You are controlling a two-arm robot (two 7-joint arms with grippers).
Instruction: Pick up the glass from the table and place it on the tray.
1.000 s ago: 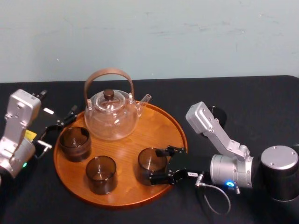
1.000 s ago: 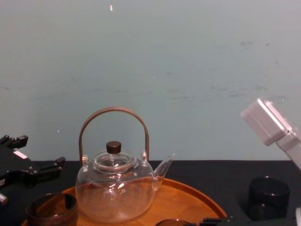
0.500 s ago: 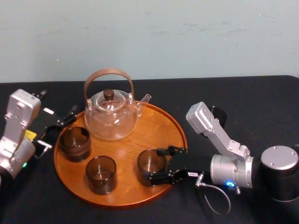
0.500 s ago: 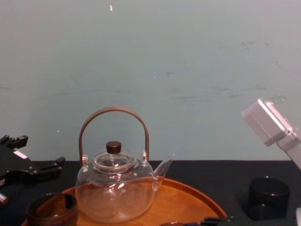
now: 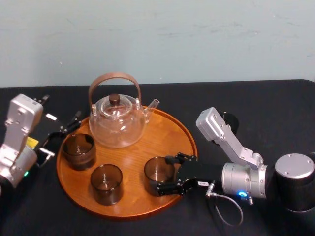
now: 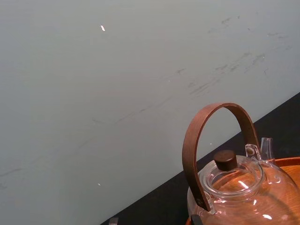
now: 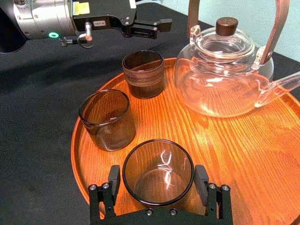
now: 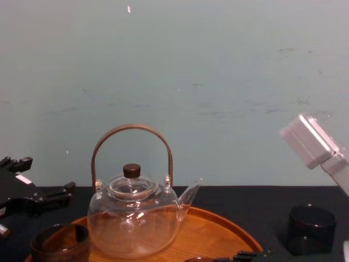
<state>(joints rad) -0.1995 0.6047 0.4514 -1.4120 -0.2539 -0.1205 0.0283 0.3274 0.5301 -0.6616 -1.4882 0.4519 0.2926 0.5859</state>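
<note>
Pale blue-green wall behind a matte black worktop; a round orange-brown wooden tray with a low rim lies at the centre.

Stage of task: late. The glass is off the worktop and on the tray. It sits between the jaws of the right gripper, which are open around it, 1 pad to each side of its wall. Its base sits on the wood. Judged remaining: draw the right arm clear of the rim.

The glass is a short, straight-walled tumbler of smoky brown tint, upright and empty, with a thin dark rim; the tray's grain shows through it.

Ahead of the jaws, further in on the tray, stand 2 more tumblers: a plain glass nearer and a banded glass beyond. A clear teapot stands to one side. All are apart from the released glass.

The left gripper sits outside the tray's opposite rim, jaws released and holding nothing. A dark cup stands on the worktop behind the right arm.
</note>
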